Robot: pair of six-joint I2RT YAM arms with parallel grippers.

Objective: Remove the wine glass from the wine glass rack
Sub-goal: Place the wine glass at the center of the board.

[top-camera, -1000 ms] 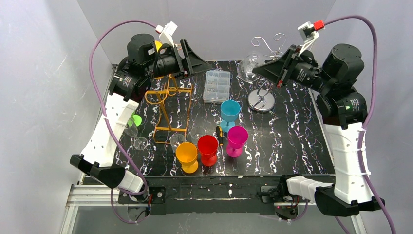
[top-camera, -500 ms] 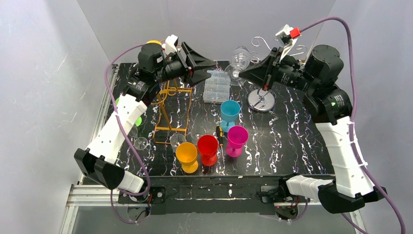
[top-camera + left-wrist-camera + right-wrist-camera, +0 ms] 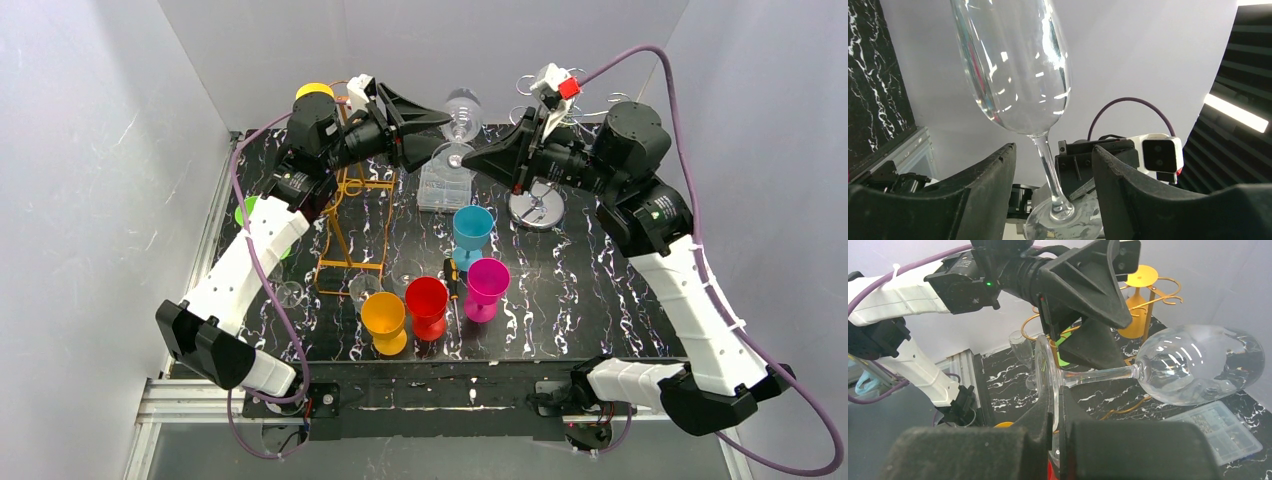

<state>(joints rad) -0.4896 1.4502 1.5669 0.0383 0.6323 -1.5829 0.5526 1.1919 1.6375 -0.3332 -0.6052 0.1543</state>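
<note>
The clear wine glass [image 3: 461, 107] hangs in the air above the back of the table, lying roughly sideways. My right gripper [image 3: 472, 160] is shut on the rim of its foot [image 3: 1044, 371], and the bowl [image 3: 1199, 371] points away from it. My left gripper [image 3: 437, 136] is open and points at the stem [image 3: 1050, 167]; the fingers [image 3: 998, 170] stand just short of it. The silver wine glass rack [image 3: 537, 207] stands to the right, apart from the glass.
A gold wire rack [image 3: 345, 215] stands at the left. A clear plastic box [image 3: 445, 180] lies under the glass. Blue [image 3: 472, 228], magenta [image 3: 487, 282], red [image 3: 427, 302] and orange [image 3: 384, 318] cups stand in front. A small clear glass [image 3: 289, 292] sits at the left.
My right gripper carried the glass leftward, away from the silver rack. My left gripper swung right to meet it, and its jaws narrowed as it neared the stem.
</note>
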